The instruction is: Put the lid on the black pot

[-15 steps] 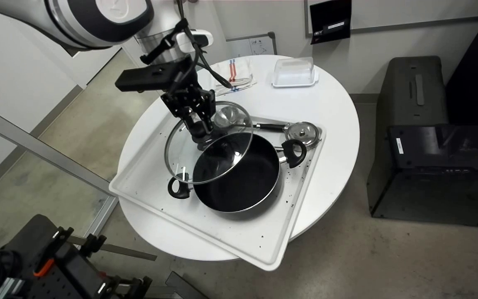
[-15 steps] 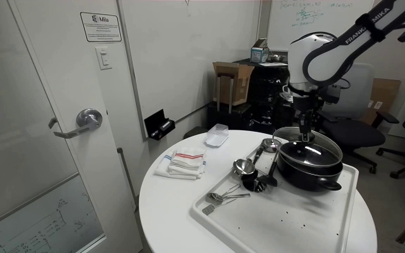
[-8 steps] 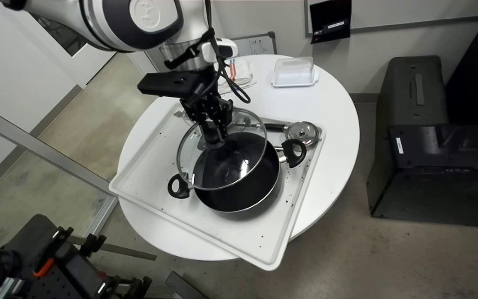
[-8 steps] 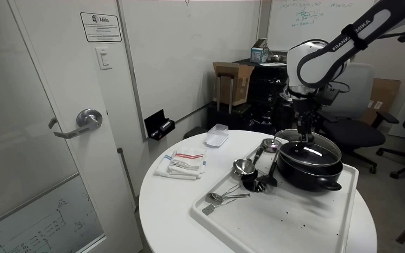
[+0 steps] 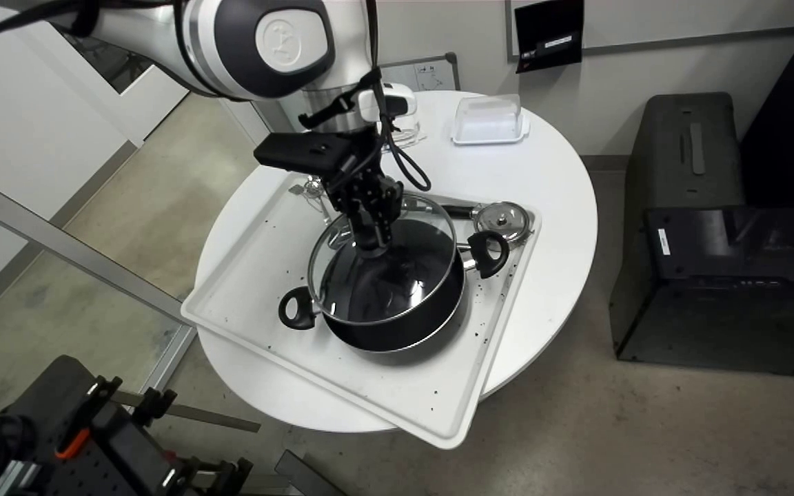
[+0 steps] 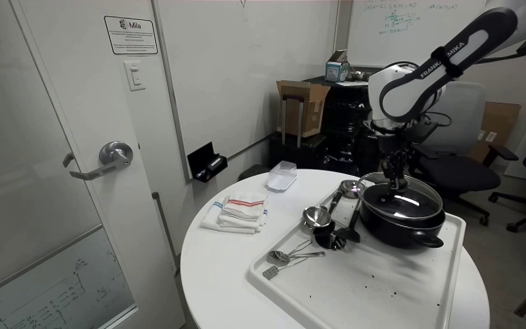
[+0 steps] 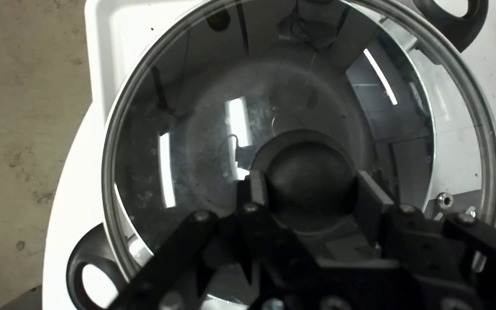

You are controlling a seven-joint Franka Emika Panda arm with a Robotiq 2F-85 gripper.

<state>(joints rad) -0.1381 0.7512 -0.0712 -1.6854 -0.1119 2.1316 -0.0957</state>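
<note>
"Pincer point(image 7: 312, 189) first: what's it doing?"
"Pinching the lid point(image 5: 404, 289) by its dark knob point(image 7: 310, 176); the wrist view shows a finger point(image 7: 370, 193) on either side."
"And the lid itself?"
"Over the black pot point(image 5: 397, 337), off-centre, a strip of opening uncovered in an exterior view. Whether their rims touch, I can't tell."
"The pot?"
"On the white tray point(image 5: 252, 282), upon the desk point(image 5: 555, 179)."
</note>
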